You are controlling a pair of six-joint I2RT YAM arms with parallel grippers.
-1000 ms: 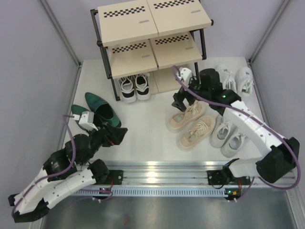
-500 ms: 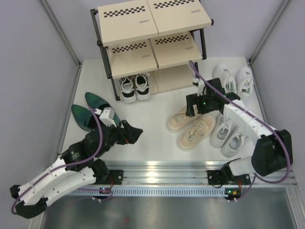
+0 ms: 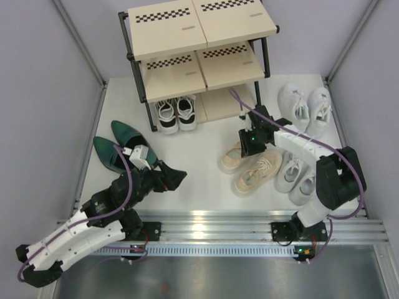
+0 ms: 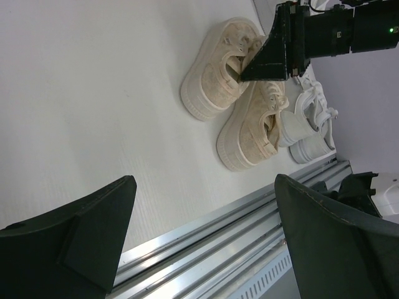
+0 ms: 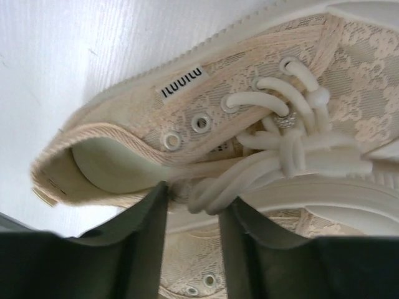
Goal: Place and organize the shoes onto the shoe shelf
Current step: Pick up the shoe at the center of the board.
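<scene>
Moved since a second ago: your right gripper [image 5: 193, 196] has come down from beside the shelf onto the far one of the beige lace fabric sneakers [image 5: 262, 81]. Its jaws have drawn in on either side of the collar edge by the laces, and it looks clenched there. My reading: your pick-up is in hand, the lift not yet begun. That sneaker sits on the white table [image 3: 199, 156], touching its mate.

Left gripper [image 3: 173, 177]: swung toward the table's middle, jaws spread wide, nothing between them, right of the glossy dark green heeled shoes [image 3: 118, 146].

Shoe shelf [image 3: 168, 38], beige boards on a black tube frame, far centre. You have black-and-white lace sneakers [image 3: 176, 114] on the bottom tier's left half; the upper boards show nothing.

White sneakers, far-right pair [image 3: 305, 106] and near-right pair [image 3: 296, 177]: on the table.
</scene>
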